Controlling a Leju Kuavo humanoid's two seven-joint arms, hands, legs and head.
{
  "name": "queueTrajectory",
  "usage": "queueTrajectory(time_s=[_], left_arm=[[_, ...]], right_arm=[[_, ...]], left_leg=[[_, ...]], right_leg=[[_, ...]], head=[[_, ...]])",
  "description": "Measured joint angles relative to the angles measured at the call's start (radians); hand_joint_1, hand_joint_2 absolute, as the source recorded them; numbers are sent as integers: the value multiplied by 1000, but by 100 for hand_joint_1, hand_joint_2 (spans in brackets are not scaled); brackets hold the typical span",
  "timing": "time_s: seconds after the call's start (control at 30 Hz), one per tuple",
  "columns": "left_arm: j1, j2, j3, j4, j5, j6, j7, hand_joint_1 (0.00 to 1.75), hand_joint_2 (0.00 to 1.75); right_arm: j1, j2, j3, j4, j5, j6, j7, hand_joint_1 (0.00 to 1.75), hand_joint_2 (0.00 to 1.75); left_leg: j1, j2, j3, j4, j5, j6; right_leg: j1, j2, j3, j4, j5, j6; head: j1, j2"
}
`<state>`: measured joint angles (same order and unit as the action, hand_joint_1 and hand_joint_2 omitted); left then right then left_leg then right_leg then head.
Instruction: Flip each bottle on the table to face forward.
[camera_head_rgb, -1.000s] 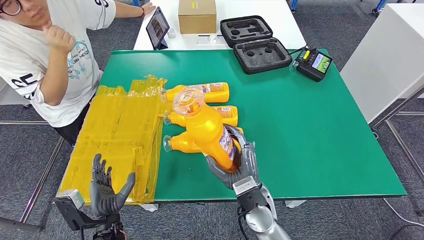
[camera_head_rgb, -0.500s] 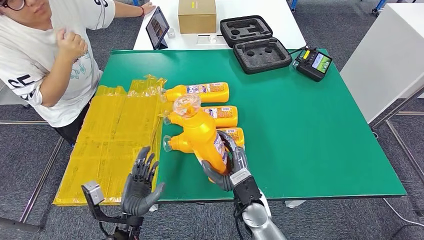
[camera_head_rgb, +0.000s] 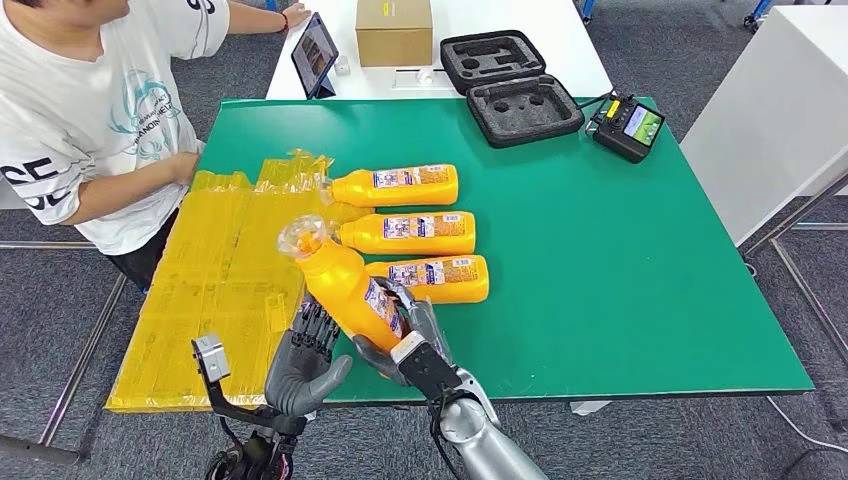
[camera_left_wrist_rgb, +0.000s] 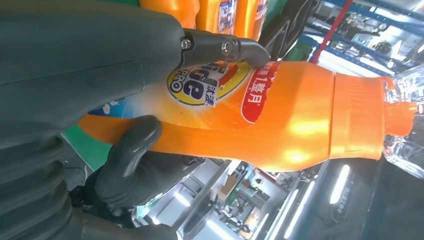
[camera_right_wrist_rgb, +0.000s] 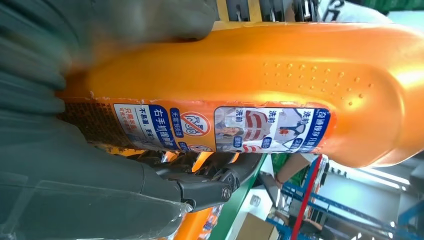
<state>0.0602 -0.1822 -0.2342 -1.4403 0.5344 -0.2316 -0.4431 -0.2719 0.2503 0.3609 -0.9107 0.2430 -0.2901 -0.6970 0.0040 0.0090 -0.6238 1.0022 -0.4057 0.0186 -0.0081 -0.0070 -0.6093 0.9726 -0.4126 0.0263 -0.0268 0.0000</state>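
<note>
Only my right robot hand is on one orange bottle. My right robot hand wraps around its bottom part and grips it tight. My left robot hand is open beside the bottle.

I hold the bottle up over the near edge of the green surface. It leans, and its clear cap points up and to my left, over the yellow bags. From my left wrist I see the round front sticker with red and yellow on it. From my right wrist I see the back sticker with blue boxes and little pictures.

Three more orange bottles lie flat on the surface in a row, one behind the other. The far bottle, the middle bottle and the near bottle all point their caps to my left. Small stickers show on top of each one. The near bottle lies just beside my right robot hand.

A pile of yellow bags lies on the left side of the surface. A person in a white shirt stands by that side, with a hand on the bags. At the far end sit a black foam case and a black controller.
</note>
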Motion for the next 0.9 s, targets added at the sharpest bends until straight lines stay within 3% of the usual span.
queueTrajectory(time_s=[0.47, 0.9], left_arm=[[-33, 19, 5, 65, 44, 66, 13, 0, 175], [15, 20, 61, 68, 152, 91, 0, 0, 175]], right_arm=[[-39, 41, 115, 100, 104, -9, 11, 175, 175], [-77, 53, 239, 170, 203, 3, 54, 175, 175]], left_leg=[[0, 0, 0, 0, 0, 0], [0, 1, 0, 0, 0, 0]], right_leg=[[0, 0, 0, 0, 0, 0], [0, 1, -1, 0, 0, 0]], head=[[0, 0], [-2, 0]])
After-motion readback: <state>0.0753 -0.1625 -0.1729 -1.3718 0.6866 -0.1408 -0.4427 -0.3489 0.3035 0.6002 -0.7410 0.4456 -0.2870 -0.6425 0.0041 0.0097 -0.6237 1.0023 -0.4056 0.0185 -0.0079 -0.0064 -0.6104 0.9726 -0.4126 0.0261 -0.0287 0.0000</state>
